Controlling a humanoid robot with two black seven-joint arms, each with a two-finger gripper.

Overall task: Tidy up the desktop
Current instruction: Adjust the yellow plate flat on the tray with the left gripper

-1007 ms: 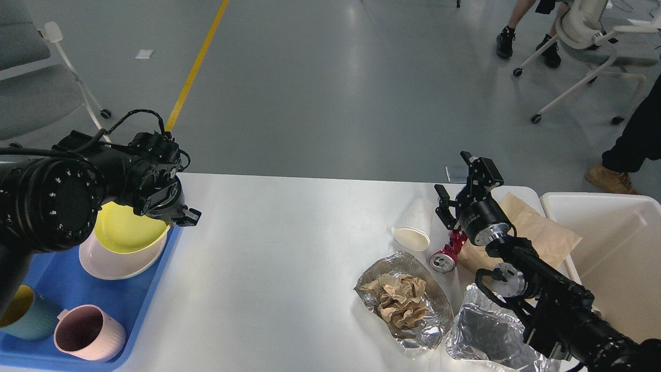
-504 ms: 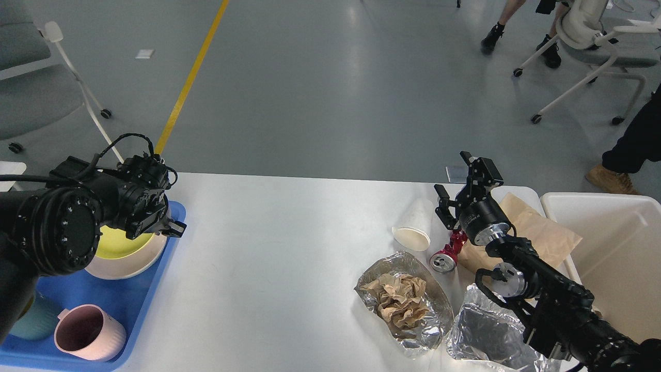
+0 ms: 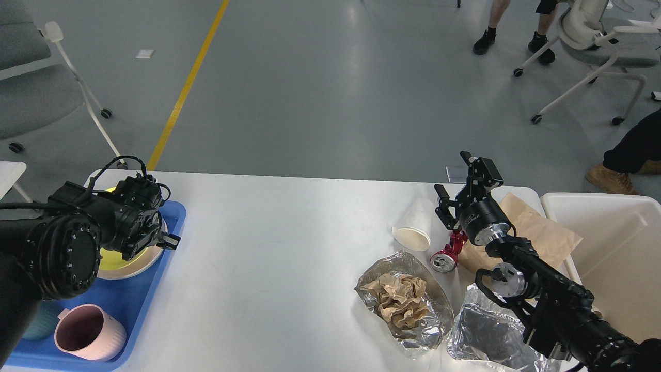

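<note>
The white desktop [image 3: 284, 248] carries a blue tray [image 3: 129, 305] at its left. My left gripper [image 3: 155, 238] hangs over the tray at the rim of a yellow bowl [image 3: 114, 261], which lies in a white bowl [image 3: 135, 268]; its fingers poke out past the dark wrist. My right gripper [image 3: 454, 175] stands open and empty at the right, just above a tipped paper cup [image 3: 413, 230] and a crushed red can [image 3: 446, 256].
A pink mug [image 3: 90, 333] and a teal mug [image 3: 36, 323] stand in the tray. A brown paper bag [image 3: 532, 232], foil holding crumpled paper [image 3: 403, 302], more foil [image 3: 483, 330] and a cream bin [image 3: 609, 248] crowd the right. Chairs and people stand beyond.
My left gripper has moved left and down with the yellow bowl, bringing it from a raised tilt into the white bowl. The right arm has not moved.
</note>
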